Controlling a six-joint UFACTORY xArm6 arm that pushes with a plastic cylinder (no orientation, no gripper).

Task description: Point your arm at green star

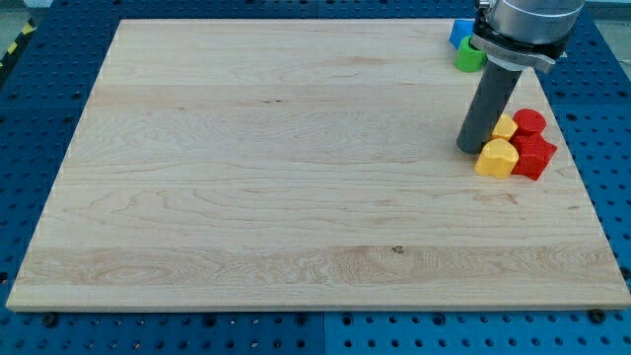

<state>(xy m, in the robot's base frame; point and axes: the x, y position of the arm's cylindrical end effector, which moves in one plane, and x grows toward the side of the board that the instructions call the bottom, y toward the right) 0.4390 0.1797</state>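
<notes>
A green block (467,57) lies near the board's top right corner, partly hidden behind my arm, so I cannot make out its shape. My tip (470,149) rests on the board below it, well apart from it. The tip stands just left of a yellow block (497,157) and seems to touch it or nearly so.
A blue block (459,31) sits just above the green one at the board's top edge. Right of the tip is a tight cluster: a second yellow block (506,126), a red block (529,121) and another red block (535,157). The wooden board (276,168) lies on a blue pegboard table.
</notes>
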